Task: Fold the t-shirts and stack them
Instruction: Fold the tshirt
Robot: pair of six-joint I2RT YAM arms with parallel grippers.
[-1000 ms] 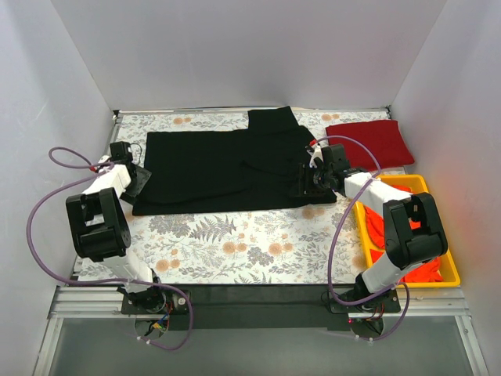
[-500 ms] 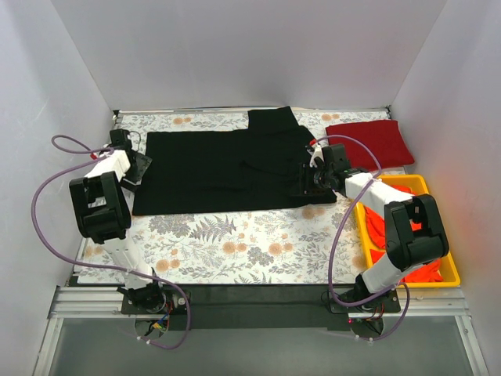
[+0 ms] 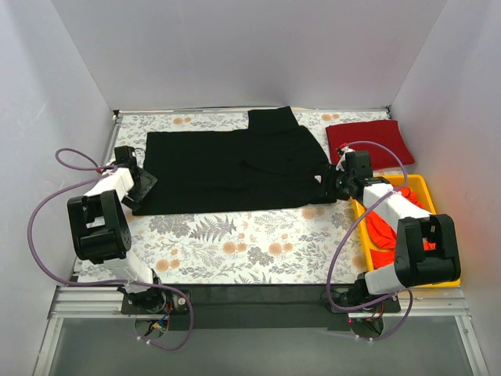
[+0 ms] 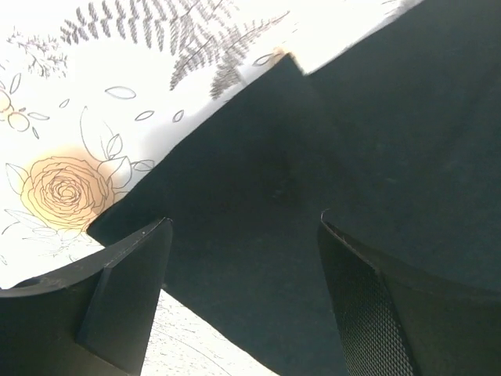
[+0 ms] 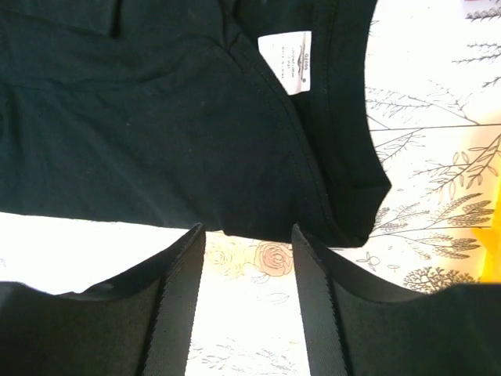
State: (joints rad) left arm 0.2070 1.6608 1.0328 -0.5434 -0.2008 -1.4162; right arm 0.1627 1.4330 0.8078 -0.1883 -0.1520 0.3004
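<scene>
Black cloth: the black t-shirt (image 3: pixel 227 168) lies spread flat on the floral cover (image 3: pixel 235 243) of the counter, from centre toward 12 o'clock, one flap poking out at its 12 o'clock edge. The dark red t-shirt (image 3: pixel 368 141) sits folded at 2 o'clock, apart from the black one. The orange-red t-shirts (image 3: pixel 383 227) are heaped in the yellow bin (image 3: pixel 438 266) at 4 o'clock. The left claw (image 3: pixel 145 182) is at the black shirt's 9 o'clock edge, released, with the fingers (image 4: pixel 133 290) spread over a corner of the cloth and nothing pinched. The right claw (image 3: pixel 330 188) is at the shirt's 3 o'clock end by the collar and white label (image 5: pixel 286 63), also released, with bare cover showing between its fingers. Reads as the black shirt's fold being in hand, a grasp not yet made. The next move likely calls for both claws to drop to the cloth, pinch an edge each without catching the cover, then carry the cloth over evenly so it doesn't bunch.
</scene>
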